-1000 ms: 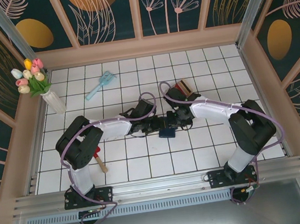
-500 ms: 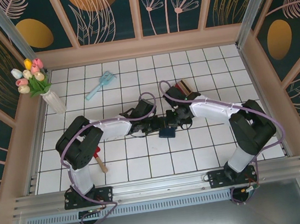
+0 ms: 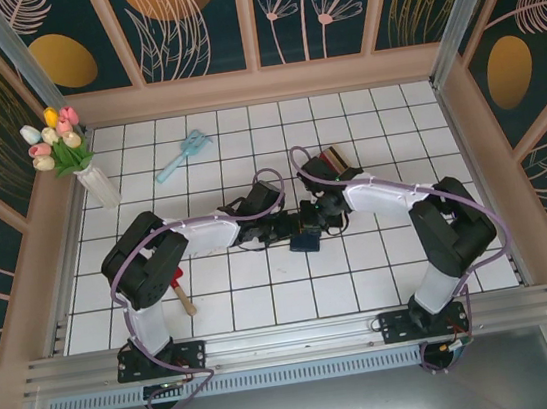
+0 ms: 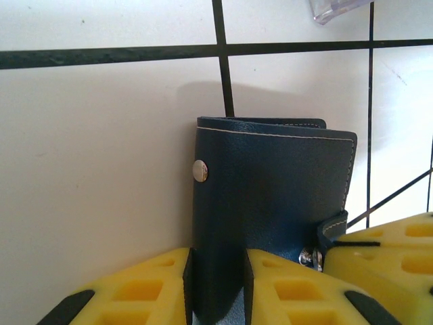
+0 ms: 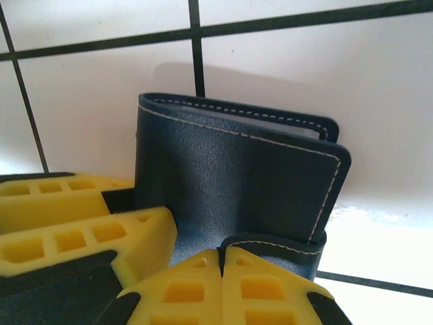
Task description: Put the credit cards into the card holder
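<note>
Early stage: small navy-blue folding leather card holder (image 4: 270,196) at table centre, folded, clamped by right gripper, left gripper (image 4: 216,264) part open around it; thin red and dark plastic credit cards (image 3: 334,161) lie apart behind, none judged inserted.

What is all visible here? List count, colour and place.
card holder: one, navy blue, table centre, between both claws
credit cards: several, red, dark, tan, grouped beyond the right arm
brush: one, light blue, far left of centre
vase: one, white, pastel tulips, far left corner
wooden-handled tool: one, tan, beside the left arm
table: one, white tiles
left claw: yellow pads, part open around the card holder
right claw: yellow pads, shut on its tab
</note>
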`<state>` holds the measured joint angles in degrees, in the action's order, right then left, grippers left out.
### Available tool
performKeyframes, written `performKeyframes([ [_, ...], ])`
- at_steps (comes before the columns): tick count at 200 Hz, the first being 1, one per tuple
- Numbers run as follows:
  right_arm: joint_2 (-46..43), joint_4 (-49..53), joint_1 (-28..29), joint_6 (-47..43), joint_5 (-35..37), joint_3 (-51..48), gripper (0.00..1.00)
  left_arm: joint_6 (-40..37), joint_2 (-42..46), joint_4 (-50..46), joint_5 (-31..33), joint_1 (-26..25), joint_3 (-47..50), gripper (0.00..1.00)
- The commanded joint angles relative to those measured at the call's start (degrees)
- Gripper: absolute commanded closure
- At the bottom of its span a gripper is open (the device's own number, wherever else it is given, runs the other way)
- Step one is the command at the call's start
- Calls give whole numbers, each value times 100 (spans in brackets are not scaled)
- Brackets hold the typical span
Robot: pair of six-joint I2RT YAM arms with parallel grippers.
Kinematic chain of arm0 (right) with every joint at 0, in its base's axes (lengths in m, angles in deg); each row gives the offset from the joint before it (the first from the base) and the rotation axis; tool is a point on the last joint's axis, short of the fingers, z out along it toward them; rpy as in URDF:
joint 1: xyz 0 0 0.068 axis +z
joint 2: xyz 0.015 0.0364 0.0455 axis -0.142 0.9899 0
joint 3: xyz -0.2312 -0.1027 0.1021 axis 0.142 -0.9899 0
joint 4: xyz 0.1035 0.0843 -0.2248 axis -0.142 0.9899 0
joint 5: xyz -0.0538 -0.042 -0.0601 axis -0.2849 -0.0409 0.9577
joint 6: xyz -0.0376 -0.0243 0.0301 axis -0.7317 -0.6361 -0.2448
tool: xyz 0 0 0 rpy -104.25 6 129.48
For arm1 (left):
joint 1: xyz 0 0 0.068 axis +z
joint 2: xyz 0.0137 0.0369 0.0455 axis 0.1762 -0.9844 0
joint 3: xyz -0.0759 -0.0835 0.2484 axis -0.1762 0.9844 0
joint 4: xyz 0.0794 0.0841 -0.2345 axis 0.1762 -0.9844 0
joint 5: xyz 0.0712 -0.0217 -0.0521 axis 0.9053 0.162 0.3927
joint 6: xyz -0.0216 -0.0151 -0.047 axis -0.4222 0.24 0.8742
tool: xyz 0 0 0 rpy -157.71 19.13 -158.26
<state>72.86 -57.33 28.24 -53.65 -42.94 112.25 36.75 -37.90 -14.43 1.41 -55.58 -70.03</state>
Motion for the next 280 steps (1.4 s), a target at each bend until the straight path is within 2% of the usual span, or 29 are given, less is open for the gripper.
performKeyframes([
  [1, 122, -170, -38, 120, -208, -55, 100, 54, -152, 50, -122, -17, 96, 73],
  [45, 191, 61, -28, -40, -312, -58, 100, 73, -150, 41, -71, -18, 98, 74],
  [64, 130, 387, 57, -59, 90, 166, 100, 70, -153, 24, -67, -14, 80, 74],
  [87, 188, 577, 63, -139, 89, 357, 100, 66, -137, 11, -37, -18, 91, 74],
  [116, 336, 521, 102, -153, -80, 371, 100, 80, -149, 41, -44, -12, 107, 74],
  [157, 384, 461, 204, -30, 157, 246, 100, 82, -119, 32, -45, -14, 124, 74],
  [173, 441, 280, 175, 10, 35, 133, 100, 107, -108, 76, -62, -12, 159, 74],
  [237, 707, 553, 217, 109, 241, -20, 100, 113, -102, 94, -29, -18, 190, 74],
  [280, 416, 799, 192, -16, 334, 517, 100, 79, -96, 46, -19, -18, 166, 74],
])
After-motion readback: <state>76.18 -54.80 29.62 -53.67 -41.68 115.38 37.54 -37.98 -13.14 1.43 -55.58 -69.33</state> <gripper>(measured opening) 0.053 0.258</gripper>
